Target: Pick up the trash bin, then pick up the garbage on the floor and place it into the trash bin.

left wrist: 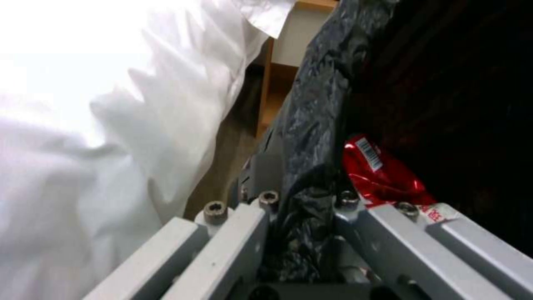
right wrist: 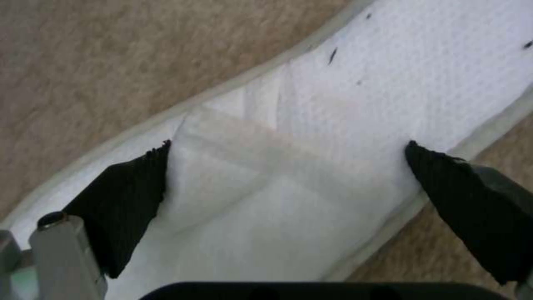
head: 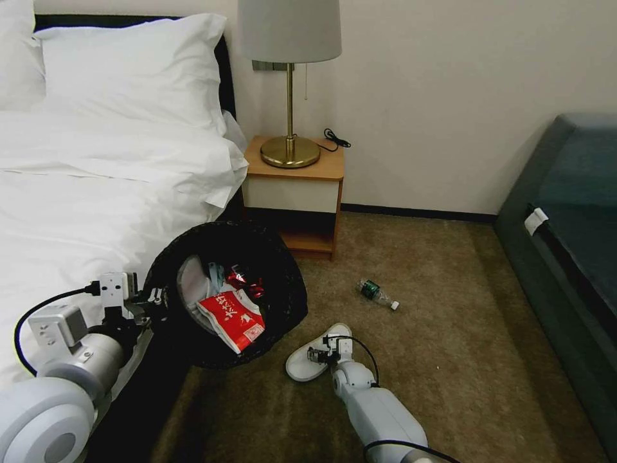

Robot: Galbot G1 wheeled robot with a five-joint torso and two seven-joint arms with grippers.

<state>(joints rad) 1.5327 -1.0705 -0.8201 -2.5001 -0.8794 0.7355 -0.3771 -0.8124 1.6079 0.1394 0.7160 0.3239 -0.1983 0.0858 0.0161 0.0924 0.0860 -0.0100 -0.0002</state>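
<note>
The bin (head: 283, 270) wore a crinkled glossy plastic liner; the slipper (right wrist: 311, 166) was textured white cloth; the carpet (head: 463, 334) looked rough.

Bedside scene, arranged about the wooden nightstand (head: 294, 186). A brass lamp (head: 290, 77) stands on its top, a black cord (head: 334, 138) trailing beside the base. The white bed (head: 96, 161) adjoins its left; a dark sofa (head: 572, 244) lies well right. Brown carpet (head: 463, 334) extends before it.

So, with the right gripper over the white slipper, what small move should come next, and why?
Probably shut the right gripper on the slipper. Its black pads stand open on either side of the slipper's strap, right above it on the carpet. The left gripper holds the trash bin by its rim, tilted, ready to receive it.
</note>
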